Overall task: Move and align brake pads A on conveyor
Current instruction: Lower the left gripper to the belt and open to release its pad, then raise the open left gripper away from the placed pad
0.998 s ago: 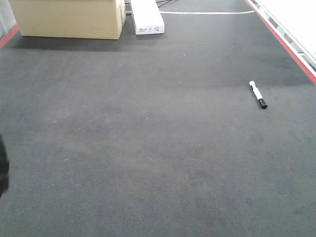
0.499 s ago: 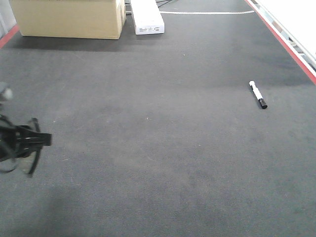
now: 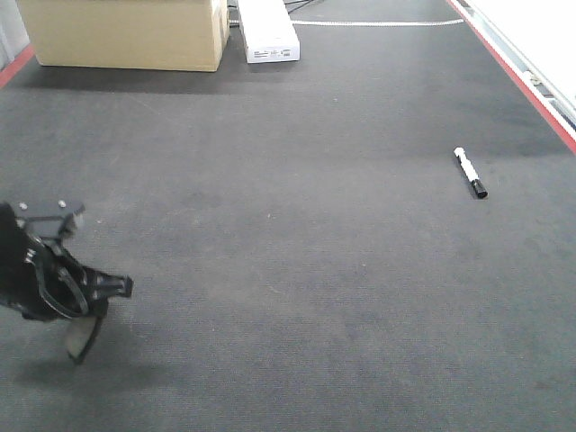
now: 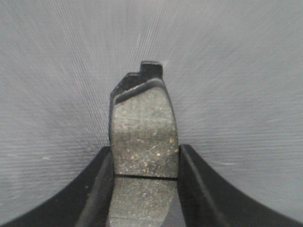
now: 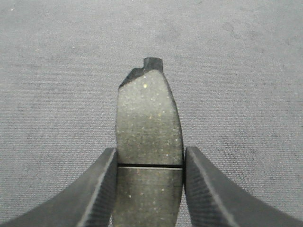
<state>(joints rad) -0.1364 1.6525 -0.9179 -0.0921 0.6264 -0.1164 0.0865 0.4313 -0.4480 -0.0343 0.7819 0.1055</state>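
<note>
No writing can be read anywhere. The white box (image 3: pixel 267 29) at the far edge of the belt (image 3: pixel 297 270) has a small dark printed mark on its near end face, too small and blurred to make out.

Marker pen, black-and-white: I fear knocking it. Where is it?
Front view: the marker pen lies on the dark charcoal conveyor belt, right side, near its red edge strip.

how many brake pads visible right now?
2. One pad sits clamped in the left gripper, the other pad in the right gripper. None lies on the conveyor in the front view; more may be out of frame.
</note>
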